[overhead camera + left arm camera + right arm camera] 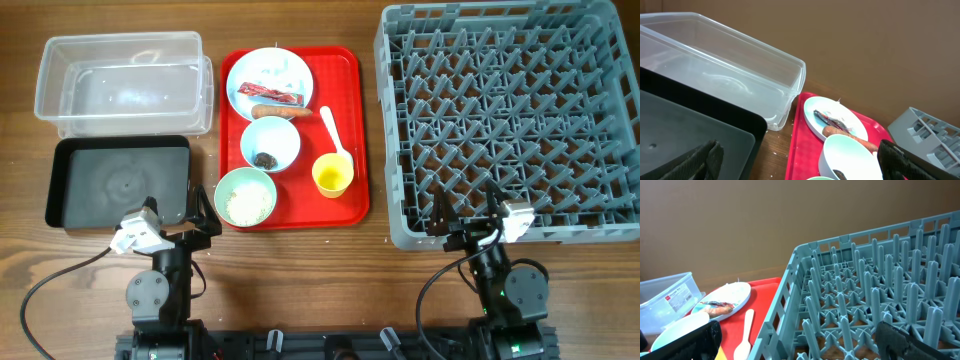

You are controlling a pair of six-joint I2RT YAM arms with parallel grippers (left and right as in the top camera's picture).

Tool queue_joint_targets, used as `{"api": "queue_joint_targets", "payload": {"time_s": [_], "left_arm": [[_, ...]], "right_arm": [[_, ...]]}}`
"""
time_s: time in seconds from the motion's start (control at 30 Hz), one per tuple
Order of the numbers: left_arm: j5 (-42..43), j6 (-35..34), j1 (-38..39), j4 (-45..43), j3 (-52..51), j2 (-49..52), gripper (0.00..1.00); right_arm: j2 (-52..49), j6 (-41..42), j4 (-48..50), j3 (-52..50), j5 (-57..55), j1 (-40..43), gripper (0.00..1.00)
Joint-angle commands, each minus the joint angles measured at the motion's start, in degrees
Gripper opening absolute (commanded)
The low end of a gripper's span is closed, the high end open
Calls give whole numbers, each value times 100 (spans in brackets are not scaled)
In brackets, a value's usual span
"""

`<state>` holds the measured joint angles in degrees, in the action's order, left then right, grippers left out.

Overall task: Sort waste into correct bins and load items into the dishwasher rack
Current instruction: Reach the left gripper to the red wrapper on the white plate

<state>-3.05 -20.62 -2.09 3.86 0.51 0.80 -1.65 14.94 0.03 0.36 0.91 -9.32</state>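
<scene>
I see the plate point(268, 84), carrying wrapper point(275, 96) and sausage point(277, 112), far on the red tray point(352, 80), between tub point(125, 85) and rack point(510, 120). A bowl of crumbs point(270, 146) and a bowl of rice point(245, 196) stand nearer. At the near edge, the left gripper point(175, 208) and right gripper point(466, 205) gape wide, holding nothing.

The wooden table point(300, 270) bears a clear tub point(125, 85), black tray point(118, 182), red serving tray point(345, 75) and grey dishwasher rack point(510, 120)

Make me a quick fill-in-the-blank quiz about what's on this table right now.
1. The tray under the yellow cup is coloured ___.
2. The sausage lies on the round ___.
3. The grey rack holds ___ dishes.
4. Beside the clear tub sits a bin coloured ___.
Missing words: red, plate, no, black.
</scene>
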Motion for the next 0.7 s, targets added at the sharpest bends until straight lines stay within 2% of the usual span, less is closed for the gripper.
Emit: {"api": "queue_joint_targets", "payload": {"time_s": [0.0,0.57,0.67], "left_arm": [[66,72,0,9,-20,-42,100],[66,72,0,9,-20,-42,100],[68,72,0,9,-20,-42,100]], "right_arm": [[35,24,28,-7,50,-15,100],[35,-4,26,-7,46,-13,100],[26,-1526,31,-4,-15,-13,100]]}}
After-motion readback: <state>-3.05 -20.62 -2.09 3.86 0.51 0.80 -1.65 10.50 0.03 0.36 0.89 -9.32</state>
